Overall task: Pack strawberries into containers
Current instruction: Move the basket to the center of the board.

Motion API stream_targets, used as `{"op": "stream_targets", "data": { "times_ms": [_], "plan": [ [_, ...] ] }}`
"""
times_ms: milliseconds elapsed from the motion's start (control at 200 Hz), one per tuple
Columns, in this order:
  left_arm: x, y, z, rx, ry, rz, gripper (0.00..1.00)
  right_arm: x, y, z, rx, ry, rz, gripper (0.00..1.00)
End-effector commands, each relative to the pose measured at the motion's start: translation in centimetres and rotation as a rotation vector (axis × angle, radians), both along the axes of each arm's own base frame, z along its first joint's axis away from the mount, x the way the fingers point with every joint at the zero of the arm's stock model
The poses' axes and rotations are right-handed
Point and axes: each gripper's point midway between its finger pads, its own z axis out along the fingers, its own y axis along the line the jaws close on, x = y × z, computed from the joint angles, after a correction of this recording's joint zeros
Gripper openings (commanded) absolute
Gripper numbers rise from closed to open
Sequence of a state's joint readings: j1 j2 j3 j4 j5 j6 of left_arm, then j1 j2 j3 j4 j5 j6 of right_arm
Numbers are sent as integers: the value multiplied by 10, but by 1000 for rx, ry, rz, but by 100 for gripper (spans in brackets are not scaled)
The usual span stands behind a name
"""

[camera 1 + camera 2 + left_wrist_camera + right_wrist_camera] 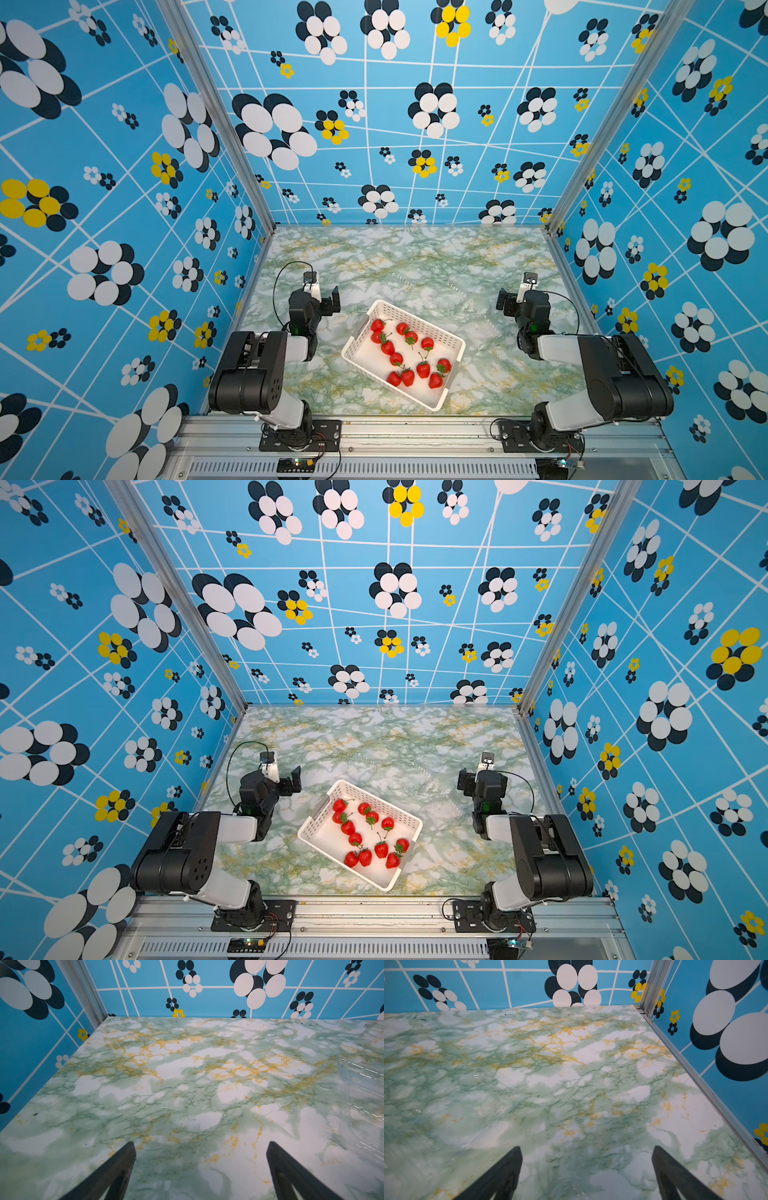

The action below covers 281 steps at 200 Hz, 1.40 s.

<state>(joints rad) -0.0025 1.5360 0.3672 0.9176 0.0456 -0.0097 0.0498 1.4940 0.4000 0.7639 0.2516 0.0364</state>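
strawberries (409,353) all sit in the white basket (420,321), between left claw (200,1145) and right claw (586,1149), touching neither; both claws gape wide, holding nothing

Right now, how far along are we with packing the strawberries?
Nothing looks packed yet. All strawberries, about a dozen, lie in the basket. Nothing is in hand: the left pincer and right pincer are open and empty, over the table. The clear containers beyond the basket are faint, with no red showing in them. All the picking and packing is left.
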Motion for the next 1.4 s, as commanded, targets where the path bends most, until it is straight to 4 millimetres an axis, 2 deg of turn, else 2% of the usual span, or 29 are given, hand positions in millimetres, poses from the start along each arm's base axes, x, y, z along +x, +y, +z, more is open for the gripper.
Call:
{"op": "stream_targets", "data": {
  "times_ms": [0,145,270,355,470,660,675,715,959,1059,1159,1299,1399],
  "plan": [
    [4,0,15,14,-11,1,99,4,-1,21,-6,-26,2,99],
    [-3,6,36,36,-27,59,100,-1,-2,46,-2,-22,-7,99],
    [-14,13,69,29,-42,149,100,-2,3,64,79,6,-11,99],
    [-22,18,81,-37,51,214,100,-1,12,69,136,77,2,99],
    [-39,12,81,-156,217,268,100,-4,22,72,168,171,3,99],
    [-84,-16,82,-301,413,256,99,-10,44,70,232,343,40,99],
    [-89,-18,82,-316,439,254,99,-11,56,70,231,358,70,99],
    [-100,-25,83,-351,500,250,100,-12,65,68,239,390,92,99],
    [-171,-58,104,-409,756,262,100,-13,103,61,277,519,187,99],
    [-193,-78,99,-425,852,205,99,-13,117,56,262,544,225,99],
    [-203,-91,85,-352,918,161,100,-15,126,52,244,566,247,99],
    [-203,-97,59,-242,989,157,100,-18,133,55,222,573,272,99],
    [-199,-108,48,-245,1016,132,100,-21,134,57,216,570,279,99]
  ]
}}
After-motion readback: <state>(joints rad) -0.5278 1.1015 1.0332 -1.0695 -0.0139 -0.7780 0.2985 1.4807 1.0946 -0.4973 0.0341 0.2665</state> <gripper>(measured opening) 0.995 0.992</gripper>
